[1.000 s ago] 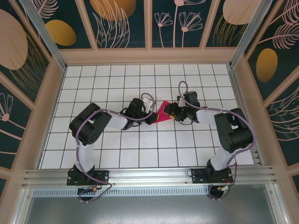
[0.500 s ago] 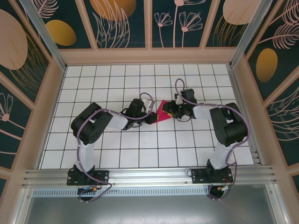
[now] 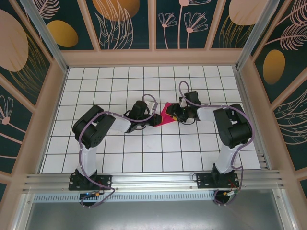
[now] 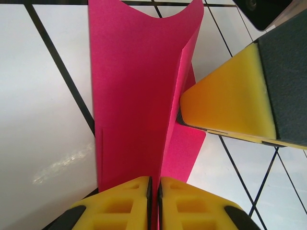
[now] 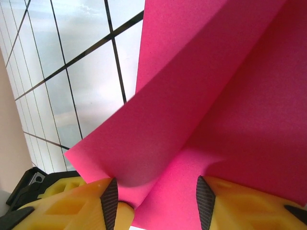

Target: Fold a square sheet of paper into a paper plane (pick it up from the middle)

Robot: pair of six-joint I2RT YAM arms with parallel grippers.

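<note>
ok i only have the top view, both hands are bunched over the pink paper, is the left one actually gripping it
observer: Yes. On the left wrist camera the left hand is shut on the pink paper, clamping it at the near edge.
operator: and the right one
observer: On its own camera the right hand is open. The paper runs through the gap between its fingers without being pinched.
operator: so is it touching the paper at all
observer: It looks so. In the left wrist view one of its yellow pads sits right against the folded edge.
</note>
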